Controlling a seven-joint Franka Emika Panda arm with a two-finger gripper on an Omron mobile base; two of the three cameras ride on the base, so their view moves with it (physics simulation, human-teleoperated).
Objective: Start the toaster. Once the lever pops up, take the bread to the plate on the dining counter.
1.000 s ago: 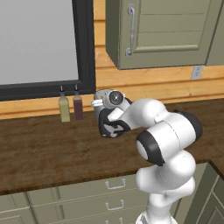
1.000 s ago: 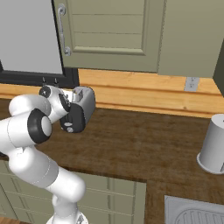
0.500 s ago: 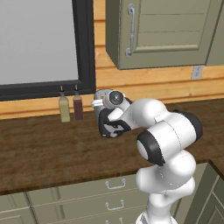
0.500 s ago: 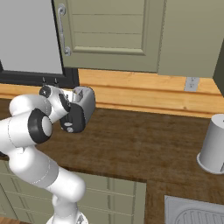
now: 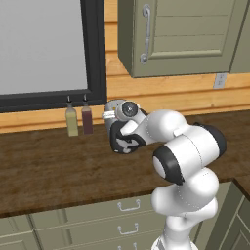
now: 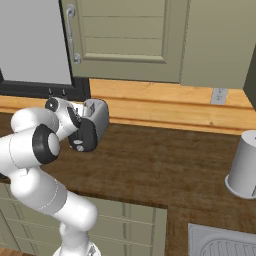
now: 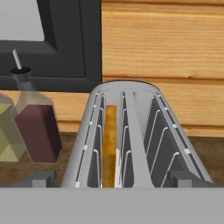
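Dark wood bench (image 6: 165, 165) under green cupboards. Fingers (image 7: 111, 180) spread wide, empty, straddling toaster (image 7: 131, 140). Bread (image 7: 109, 144) sunk in slot between fingertips, nearer one side. Likely light, stiff, crumbly: best pinched gently across flat faces near top crust.

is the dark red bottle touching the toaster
Apart. The hand view shows brown counter between the dark red bottle and the toaster.

Bottles (image 7: 30, 127) crowd toaster's (image 7: 133, 140) left; right free.
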